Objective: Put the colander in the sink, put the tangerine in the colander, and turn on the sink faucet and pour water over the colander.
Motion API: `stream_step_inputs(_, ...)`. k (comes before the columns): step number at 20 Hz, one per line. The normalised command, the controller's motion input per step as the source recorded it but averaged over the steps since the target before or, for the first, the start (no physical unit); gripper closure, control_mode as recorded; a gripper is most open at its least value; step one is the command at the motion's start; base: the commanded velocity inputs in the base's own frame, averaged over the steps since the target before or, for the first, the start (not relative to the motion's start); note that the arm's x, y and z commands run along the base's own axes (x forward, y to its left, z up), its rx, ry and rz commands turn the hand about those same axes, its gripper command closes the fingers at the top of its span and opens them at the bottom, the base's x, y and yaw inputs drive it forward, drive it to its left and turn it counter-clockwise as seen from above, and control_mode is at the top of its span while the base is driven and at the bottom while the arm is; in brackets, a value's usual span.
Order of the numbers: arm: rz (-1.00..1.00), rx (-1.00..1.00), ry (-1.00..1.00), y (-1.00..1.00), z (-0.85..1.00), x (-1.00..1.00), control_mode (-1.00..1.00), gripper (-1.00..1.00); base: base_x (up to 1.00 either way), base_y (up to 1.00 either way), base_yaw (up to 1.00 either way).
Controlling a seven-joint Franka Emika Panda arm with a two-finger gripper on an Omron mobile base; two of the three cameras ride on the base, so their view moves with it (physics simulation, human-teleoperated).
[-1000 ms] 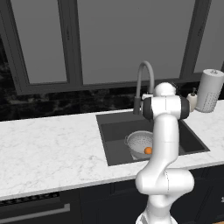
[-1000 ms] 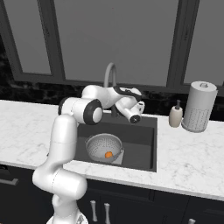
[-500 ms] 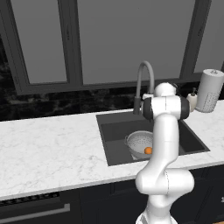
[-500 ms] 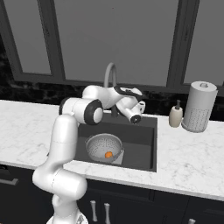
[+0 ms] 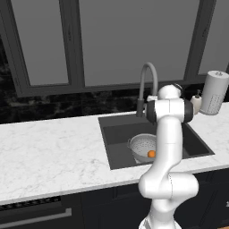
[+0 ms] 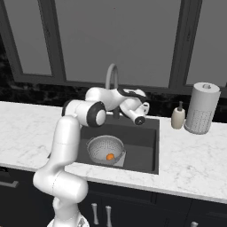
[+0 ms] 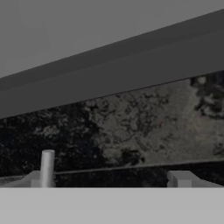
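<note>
Silver-grey perforated metal colander (image 5: 142,146) (image 6: 104,148) already down in the dark grey rectangular recessed sink (image 5: 120,133) (image 6: 142,146), standing toward the near side of the basin. Small bright orange tangerine (image 5: 151,154) (image 6: 109,156) lying inside on the colander's floor. First two steps apparently done.

Almost nothing altered across the last second: arm shifted slightly to the right in the right base view, same bowl and fruit, no shift of the scene. Also a last slight widening of the two-finger gripper (image 7: 110,180), now spread as wide as it goes, with nothing between the fingertips (image 7: 179,178). Empty-handed, then, and looks ready for a push or a nudge rather than a grasp.

Held high over the back of the basin, close beside the tall slim grey gooseneck sink faucet (image 5: 150,75) (image 6: 111,74), and facing the black marbled backsplash (image 7: 131,131) under the window frame. Hard to say whether touching the tap or its side lever; from the right base view, merely near. Pale upright post at the lower left of the hand view possibly part of the tap, but not certain.

No light-blue stream anywhere, so tap likely off. Remaining, by this reading: lever to be moved and water brought onto the colander.
</note>
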Motion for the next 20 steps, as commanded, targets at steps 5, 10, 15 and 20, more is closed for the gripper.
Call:
stream_step_inputs(5, 0.0, 0.01, 0.0, -0.82, -0.01, 0.0, -1.0, -1.0, 0.0, 0.0, 0.0)
stream_step_inputs(10, 0.0, 0.02, 0.0, -0.87, -0.05, 0.0, -1.0, -1.0, 0.0, 0.0, 0.0)
stream_step_inputs(15, 0.0, 0.03, 0.0, -0.87, -0.08, 0.0, -1.0, -1.0, 0.0, 0.0, 0.0)
stream_step_inputs(20, 0.0, 0.01, 0.0, -0.72, -0.05, 0.0, -1.0, -1.0, 0.0, 0.0, 0.0)
